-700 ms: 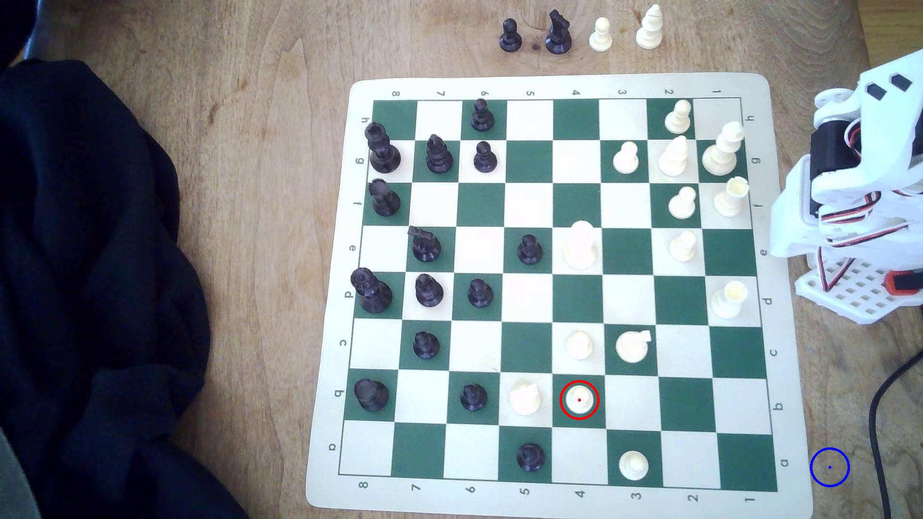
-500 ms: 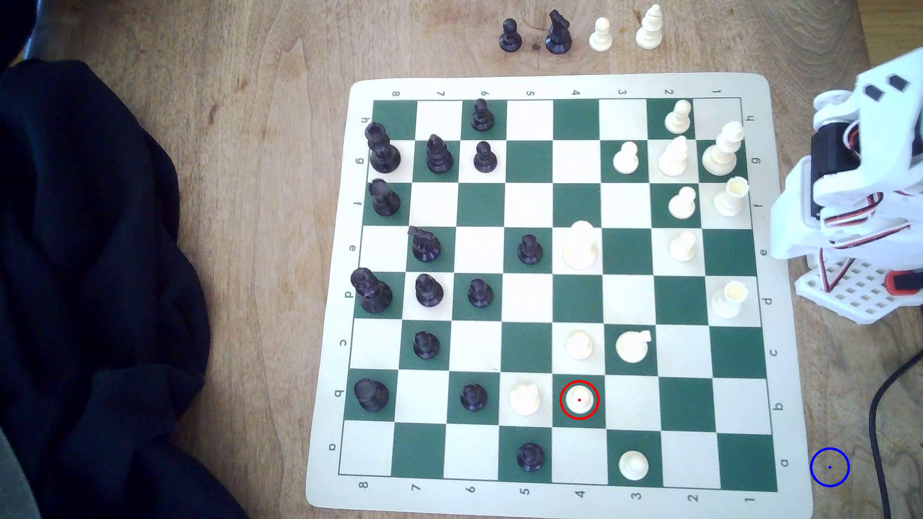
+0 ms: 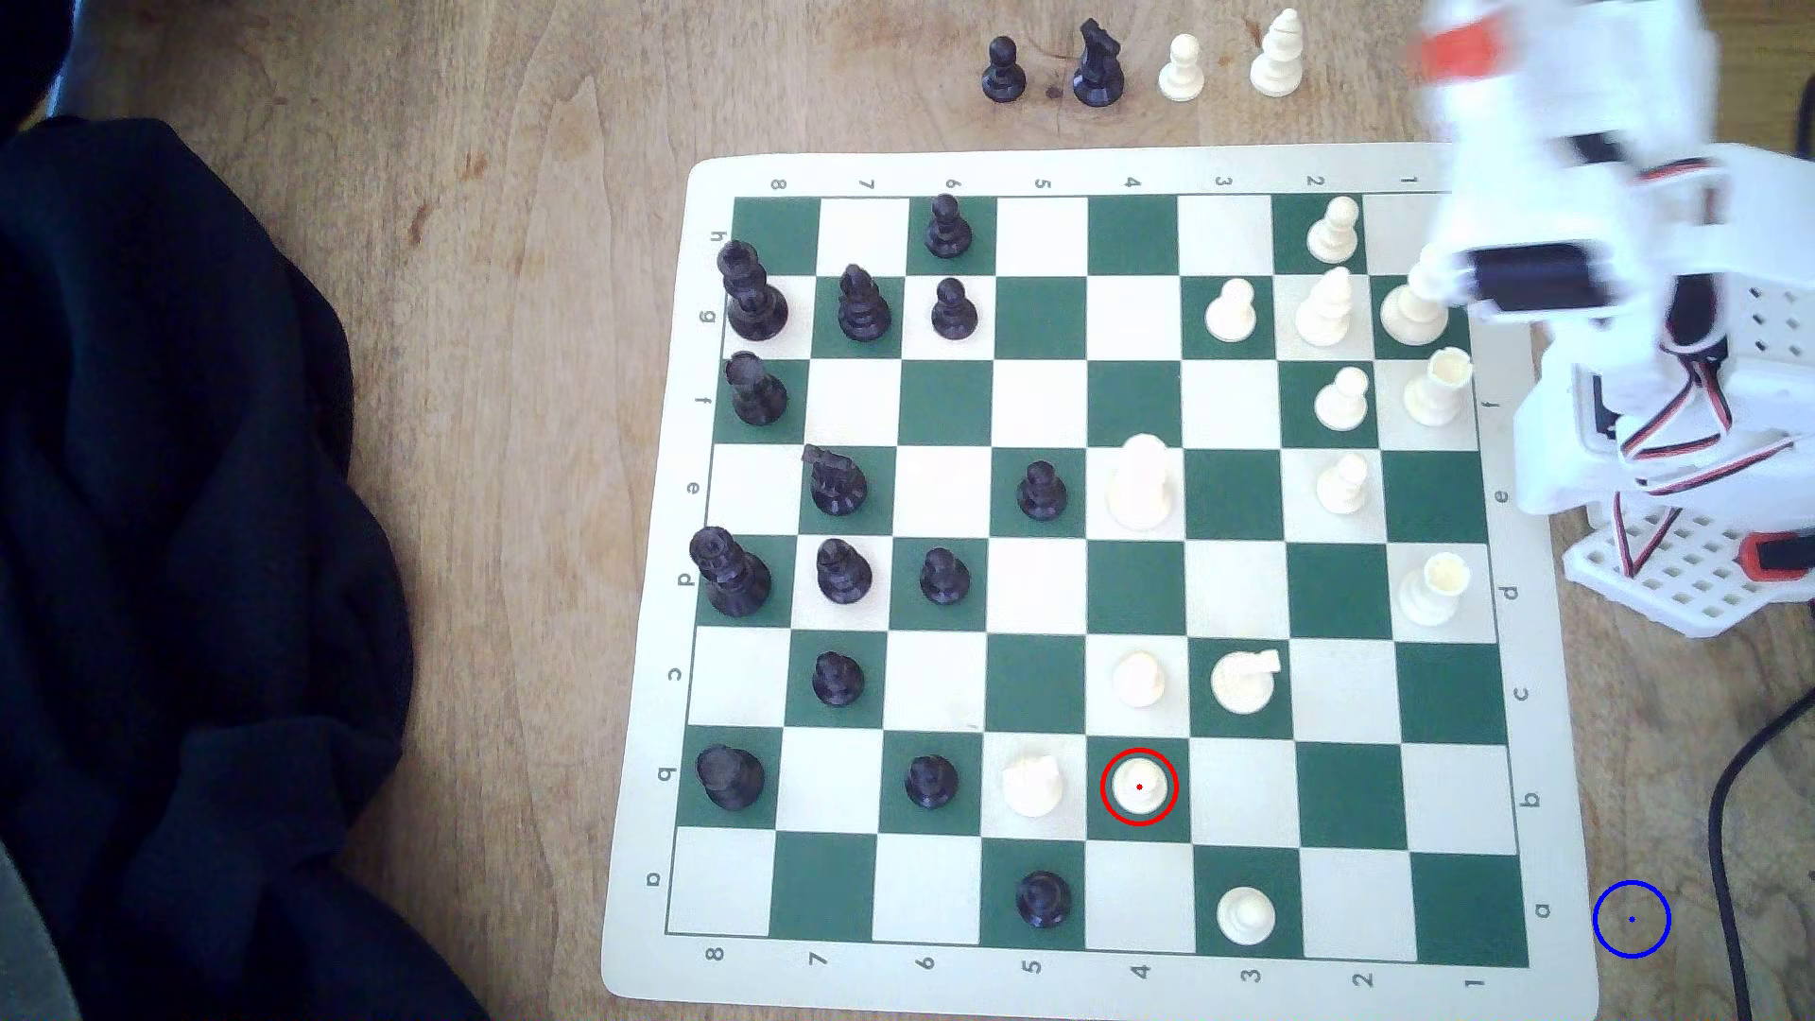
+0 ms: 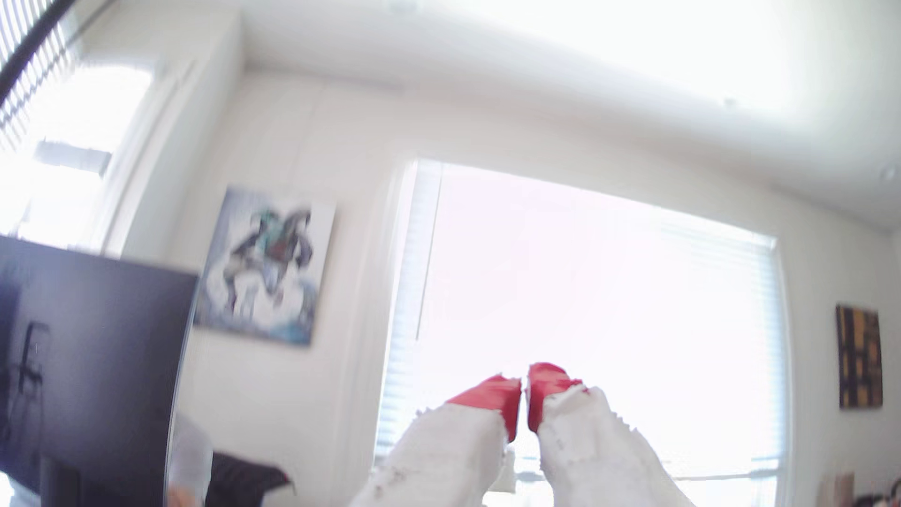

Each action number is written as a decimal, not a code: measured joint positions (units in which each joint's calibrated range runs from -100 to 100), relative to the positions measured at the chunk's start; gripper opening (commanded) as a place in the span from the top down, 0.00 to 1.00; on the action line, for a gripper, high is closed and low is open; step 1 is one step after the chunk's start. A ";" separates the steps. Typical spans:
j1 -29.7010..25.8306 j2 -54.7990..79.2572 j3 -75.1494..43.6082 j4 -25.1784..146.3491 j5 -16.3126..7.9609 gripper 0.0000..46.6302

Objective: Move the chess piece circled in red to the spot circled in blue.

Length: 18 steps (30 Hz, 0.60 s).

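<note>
The white pawn is ringed in red on a green square, with the blue-ringed spot at its four o'clock, off the board. The gripper is seen with red-tipped jaws pressed nearly together, nothing held, pointed at a window.

Green-and-cream board on wooden table. Dark cloth heaped at exterior view's left. Four spare pieces lined up beyond board's far edge. Black cable at exterior view's right. Painting beside bright window; dark screen near painting.

Green-and-cream checkered board, cream pawn, seemingly red-tipped fingers.
</note>
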 measured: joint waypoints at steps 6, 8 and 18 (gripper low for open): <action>1.77 0.08 -6.24 31.00 0.00 1.00; 1.47 0.08 -11.93 46.22 0.00 1.00; -6.86 4.86 -28.20 86.29 -0.20 0.83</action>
